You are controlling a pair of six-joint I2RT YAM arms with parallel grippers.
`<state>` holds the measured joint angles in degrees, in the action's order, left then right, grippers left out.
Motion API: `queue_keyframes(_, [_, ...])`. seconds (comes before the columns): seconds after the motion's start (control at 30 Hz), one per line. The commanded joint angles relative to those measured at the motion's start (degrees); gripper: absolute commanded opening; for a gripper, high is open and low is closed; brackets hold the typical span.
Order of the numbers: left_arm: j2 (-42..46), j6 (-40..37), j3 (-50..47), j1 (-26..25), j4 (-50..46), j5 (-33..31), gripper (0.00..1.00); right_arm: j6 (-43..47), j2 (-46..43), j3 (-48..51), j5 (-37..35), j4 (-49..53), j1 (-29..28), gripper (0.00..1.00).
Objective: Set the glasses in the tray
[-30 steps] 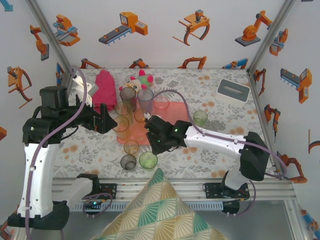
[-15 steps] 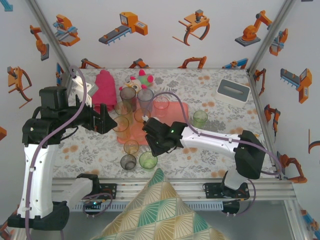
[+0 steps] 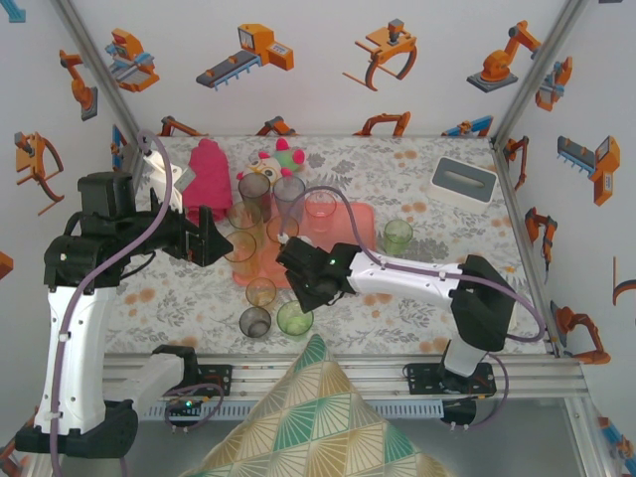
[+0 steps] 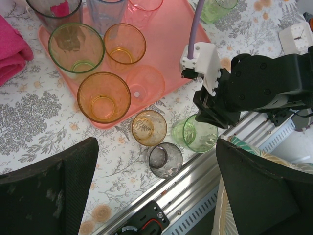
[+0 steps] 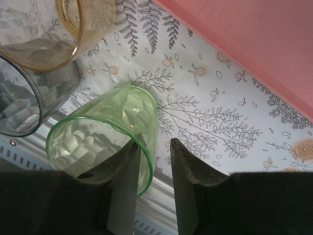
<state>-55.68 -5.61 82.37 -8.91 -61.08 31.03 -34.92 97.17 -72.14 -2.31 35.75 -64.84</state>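
The salmon-pink tray (image 3: 350, 221) (image 4: 168, 44) lies mid-table with several glasses in it, among them a tall grey one (image 3: 253, 187) and a bluish one (image 3: 289, 189). On the cloth in front of it stand a short amber glass (image 3: 260, 291), a grey glass (image 3: 255, 322) and a green glass (image 3: 294, 318) (image 4: 200, 134) (image 5: 105, 142). My right gripper (image 3: 306, 294) (image 5: 154, 143) straddles the green glass's rim, one finger inside and one outside, with a gap left at the outer finger. Another green glass (image 3: 397, 236) stands right of the tray. My left gripper (image 3: 211, 238) (image 4: 156, 196) hangs wide open left of the tray, holding nothing.
A magenta rolled towel (image 3: 206, 174) and a plush toy (image 3: 278, 156) lie at the back left. A white-rimmed grey box (image 3: 464, 181) sits at the back right. The metal rail (image 3: 348, 370) and a patterned cushion (image 3: 318, 422) border the near edge, close to the three front glasses.
My right gripper has slid left and nearer, down over the green glass's rim, and its jaws have narrowed slightly. The left arm has not moved.
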Motion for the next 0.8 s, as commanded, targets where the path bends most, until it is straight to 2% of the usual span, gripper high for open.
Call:
queue_keyframes(0.0, [0.5, 0.3, 0.1, 0.4, 0.4, 1.5, 0.97, 0.4, 1.6, -2.7, -2.4, 1.8, -0.7, 0.32])
queue_keyframes(0.4, [0.3, 0.3, 0.2, 0.3, 0.4, 1.5, 0.97, 1.5, 4.3, -4.8, -4.8, 4.4, -1.7, 0.3])
queue_keyframes(0.77, [0.2, 0.3, 0.4, 0.3, 0.5, 1.4, 0.97, 1.8, 2.9, -4.0, -6.3, 4.0, -1.8, 0.15])
